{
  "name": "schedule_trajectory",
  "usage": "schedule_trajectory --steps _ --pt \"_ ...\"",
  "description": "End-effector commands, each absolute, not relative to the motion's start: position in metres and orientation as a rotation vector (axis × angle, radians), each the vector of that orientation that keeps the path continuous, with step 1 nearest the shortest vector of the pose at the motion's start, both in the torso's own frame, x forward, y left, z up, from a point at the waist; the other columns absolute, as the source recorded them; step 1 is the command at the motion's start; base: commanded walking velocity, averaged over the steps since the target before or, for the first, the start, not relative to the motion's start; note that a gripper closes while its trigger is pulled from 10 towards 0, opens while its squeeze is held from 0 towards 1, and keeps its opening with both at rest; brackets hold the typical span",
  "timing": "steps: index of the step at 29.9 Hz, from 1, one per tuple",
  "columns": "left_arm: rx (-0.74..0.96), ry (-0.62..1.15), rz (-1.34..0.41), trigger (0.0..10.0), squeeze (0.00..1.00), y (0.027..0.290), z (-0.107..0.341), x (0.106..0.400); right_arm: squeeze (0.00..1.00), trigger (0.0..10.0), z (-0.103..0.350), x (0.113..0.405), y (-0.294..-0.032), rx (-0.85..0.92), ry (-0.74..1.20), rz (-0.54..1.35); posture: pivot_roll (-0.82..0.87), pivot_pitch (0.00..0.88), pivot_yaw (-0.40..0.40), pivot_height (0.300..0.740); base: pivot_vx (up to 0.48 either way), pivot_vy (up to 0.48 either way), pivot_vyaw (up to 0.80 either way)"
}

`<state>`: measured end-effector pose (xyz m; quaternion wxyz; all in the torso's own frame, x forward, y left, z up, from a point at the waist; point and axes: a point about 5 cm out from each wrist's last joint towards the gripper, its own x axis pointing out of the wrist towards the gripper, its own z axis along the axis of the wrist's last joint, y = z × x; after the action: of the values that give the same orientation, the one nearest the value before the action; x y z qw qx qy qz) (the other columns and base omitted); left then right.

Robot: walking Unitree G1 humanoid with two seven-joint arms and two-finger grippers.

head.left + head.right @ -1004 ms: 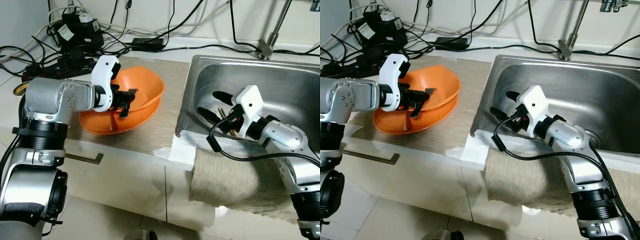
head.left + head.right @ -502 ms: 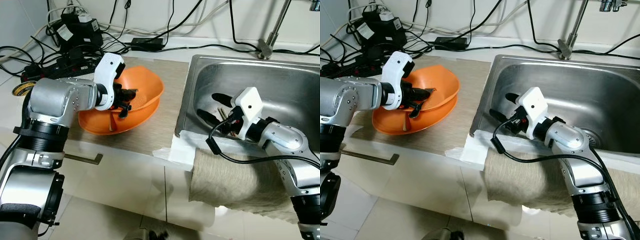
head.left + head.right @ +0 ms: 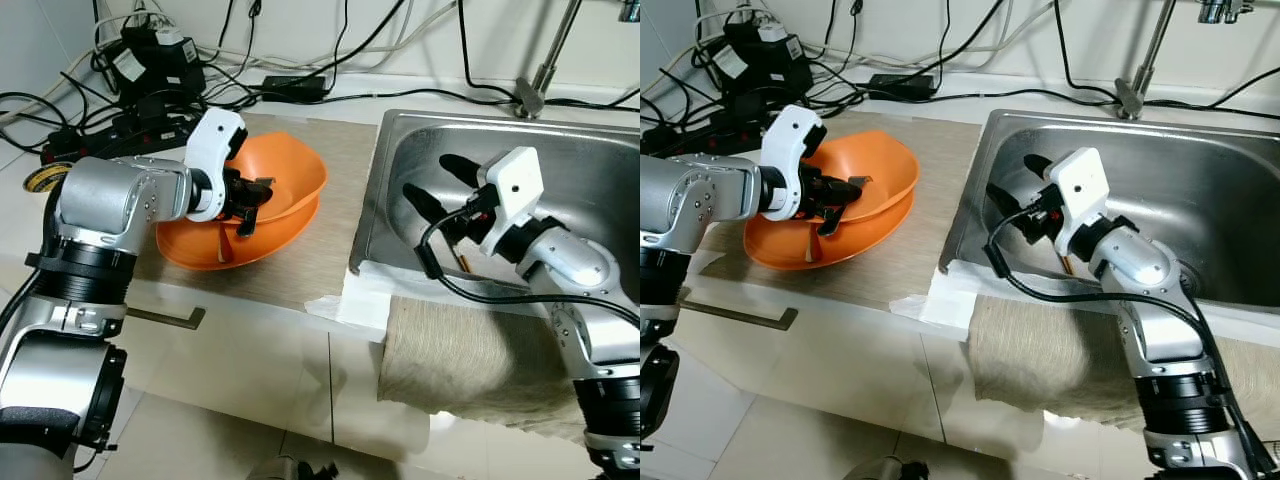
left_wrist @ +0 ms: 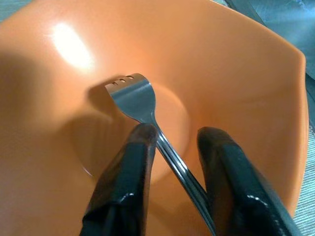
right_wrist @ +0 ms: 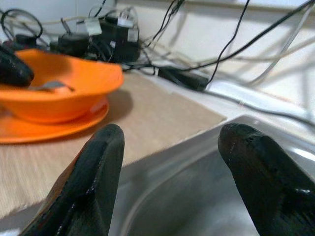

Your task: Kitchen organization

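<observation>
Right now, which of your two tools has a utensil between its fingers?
The left tool, inside the orange bowl: a metal fork runs between its fingers. The right tool is open over the sink, holding nothing.
</observation>
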<state>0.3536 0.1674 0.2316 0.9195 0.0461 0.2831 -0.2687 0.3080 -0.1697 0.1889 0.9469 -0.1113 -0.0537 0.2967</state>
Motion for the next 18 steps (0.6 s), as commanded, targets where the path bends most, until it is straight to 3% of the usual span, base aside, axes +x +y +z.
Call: schedule_trajectory --steps 1,15,16,18 --pt "0.093 0.602 -0.553 10.0 1.0 0.1682 0.2298 0.3528 0.0 10.0 0.187 0.3076 -0.168 -0.24 -0.102 0.61 -0.03 0.0 0.089 0.74 0.0 0.0 0.0" --pt "0.076 0.644 -0.571 10.0 1.0 0.1685 0.2298 0.353 0.0 10.0 0.1819 0.3063 -0.1638 -0.243 -0.088 0.633 -0.02 0.0 0.097 0.74 0.0 0.0 0.0" --pt "0.078 0.655 -0.563 10.0 0.0 0.1699 0.2282 0.3539 0.0 10.0 0.1817 0.3059 -0.1631 -0.243 -0.087 0.638 -0.02 0.0 0.097 0.74 0.0 0.0 0.0" --pt "0.085 0.659 -0.559 10.0 0.0 0.1708 0.2275 0.3542 0.0 10.0 0.1817 0.3057 -0.1628 -0.243 -0.085 0.641 -0.02 0.0 0.097 0.74 0.0 0.0 0.0"
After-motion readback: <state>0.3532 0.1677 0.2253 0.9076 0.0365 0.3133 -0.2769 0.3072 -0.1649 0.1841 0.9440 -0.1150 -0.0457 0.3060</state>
